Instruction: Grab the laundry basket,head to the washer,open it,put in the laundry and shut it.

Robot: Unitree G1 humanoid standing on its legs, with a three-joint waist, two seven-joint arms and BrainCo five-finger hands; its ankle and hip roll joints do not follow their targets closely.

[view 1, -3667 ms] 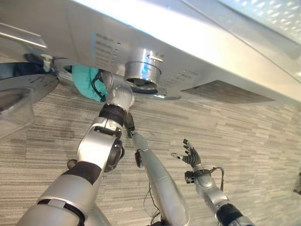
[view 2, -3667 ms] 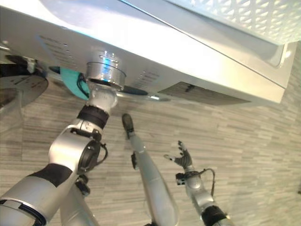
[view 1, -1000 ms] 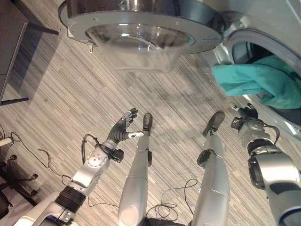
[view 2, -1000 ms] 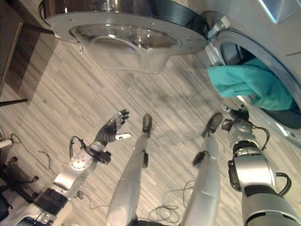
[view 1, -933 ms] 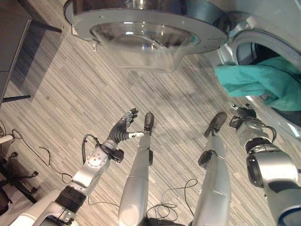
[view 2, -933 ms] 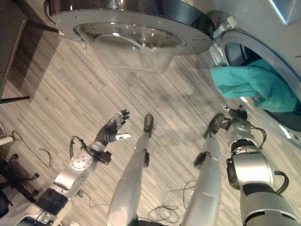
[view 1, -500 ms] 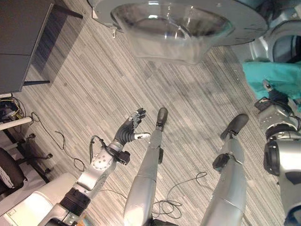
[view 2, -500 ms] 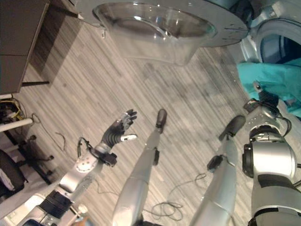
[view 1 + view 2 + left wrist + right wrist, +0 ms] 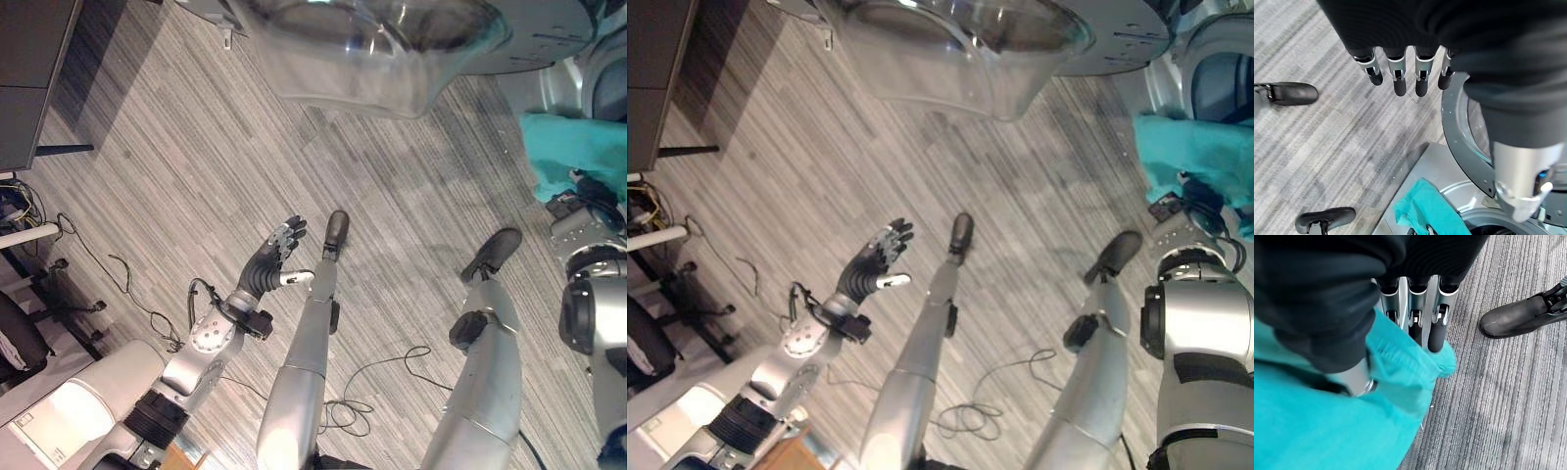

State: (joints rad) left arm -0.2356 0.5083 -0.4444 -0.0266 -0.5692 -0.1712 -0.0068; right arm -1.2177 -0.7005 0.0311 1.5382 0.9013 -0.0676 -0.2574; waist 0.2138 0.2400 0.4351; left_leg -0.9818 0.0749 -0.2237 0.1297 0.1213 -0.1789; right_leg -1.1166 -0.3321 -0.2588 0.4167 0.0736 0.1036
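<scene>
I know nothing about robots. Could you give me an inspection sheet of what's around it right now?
Surface: striped floor.
Job's things: washer door swung open; teal cloth hanging at the washer opening.
Clutter: nothing seen.
Hands: left hand open above the floor, holding nothing; right hand pinching the cloth between thumb and fingers.
Cables: thin leads on the floor by a chair.
Surroundings: dark desk.

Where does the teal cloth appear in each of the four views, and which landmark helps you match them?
Left eye view: teal cloth at right edge.
Right eye view: right edge, above the right hand.
Left wrist view: bottom centre.
Right wrist view: beside the fingers.
Landmark: the open washer door.
</scene>
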